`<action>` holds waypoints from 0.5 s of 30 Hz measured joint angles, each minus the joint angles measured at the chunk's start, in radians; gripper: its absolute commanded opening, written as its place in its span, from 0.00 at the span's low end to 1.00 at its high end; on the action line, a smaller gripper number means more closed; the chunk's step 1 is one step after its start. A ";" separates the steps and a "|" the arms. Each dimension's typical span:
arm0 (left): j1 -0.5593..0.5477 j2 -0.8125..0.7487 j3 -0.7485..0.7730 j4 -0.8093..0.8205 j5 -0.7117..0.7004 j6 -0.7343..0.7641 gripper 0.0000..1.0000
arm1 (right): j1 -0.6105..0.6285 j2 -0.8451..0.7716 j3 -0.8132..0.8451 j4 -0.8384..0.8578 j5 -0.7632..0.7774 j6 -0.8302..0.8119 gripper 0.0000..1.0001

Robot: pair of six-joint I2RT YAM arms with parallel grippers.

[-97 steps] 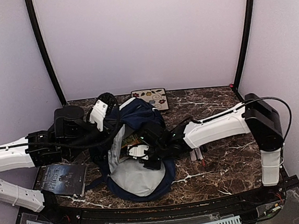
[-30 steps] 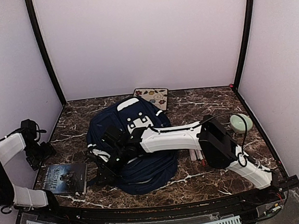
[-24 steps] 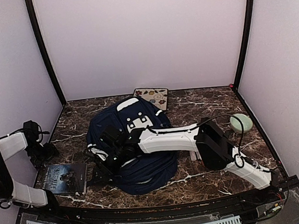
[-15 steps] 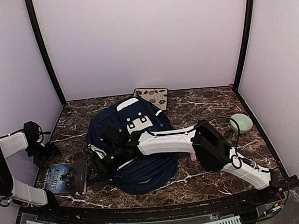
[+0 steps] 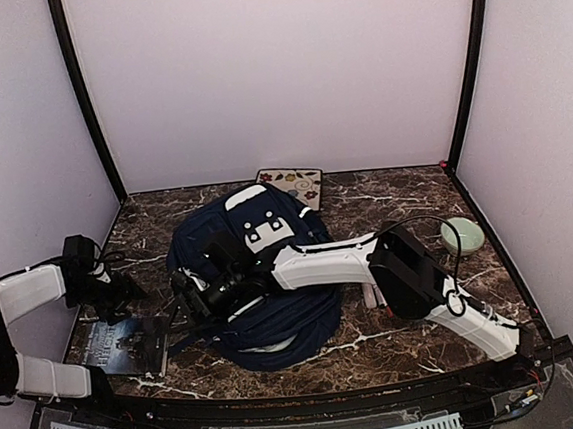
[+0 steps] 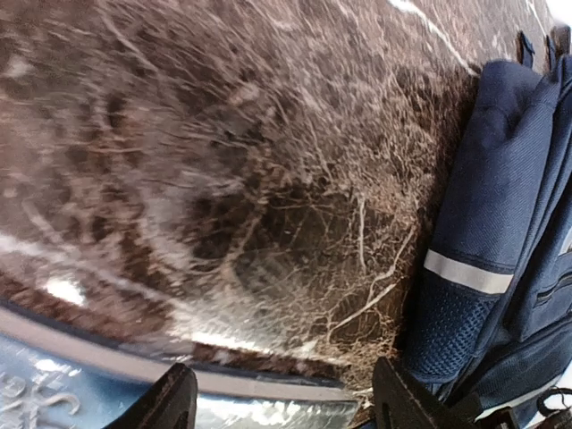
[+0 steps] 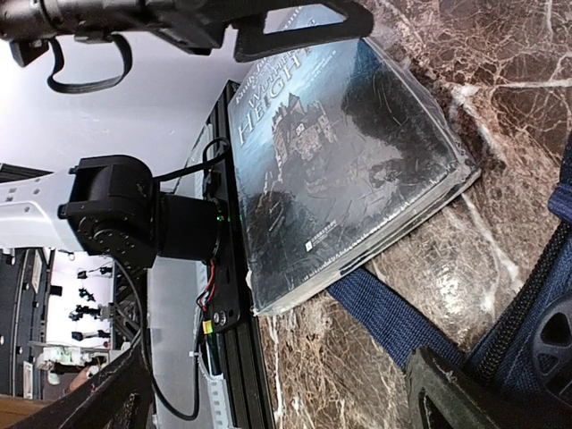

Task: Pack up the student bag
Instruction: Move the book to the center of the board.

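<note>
the student bag (image 5: 276, 321) is sitting mid worktop (image 5: 428, 335), book (image 5: 122, 341) lying just left of it. left pincer (image 5: 130, 286) and right pincer (image 7: 286, 398) are both gaping empty near the book. guessing pickup is starting, needing a drop onto its edge.

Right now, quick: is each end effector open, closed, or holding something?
Left end effector: open, holding nothing.
Right end effector: open, holding nothing.

Marble tabletop (image 6: 223, 179), student bag (image 6: 500, 223) at right, book (image 6: 54, 398) edge below
</note>
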 measured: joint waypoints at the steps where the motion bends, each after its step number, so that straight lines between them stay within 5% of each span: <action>1: -0.003 -0.019 0.000 -0.012 -0.015 -0.003 0.74 | -0.003 0.000 -0.004 0.007 -0.010 0.002 1.00; 7: -0.004 -0.148 0.061 -0.123 -0.256 -0.010 0.88 | -0.011 -0.010 -0.028 0.035 -0.042 0.002 1.00; 15: 0.132 0.069 0.121 -0.207 -0.438 0.003 0.87 | -0.014 -0.029 -0.057 0.045 -0.046 -0.015 1.00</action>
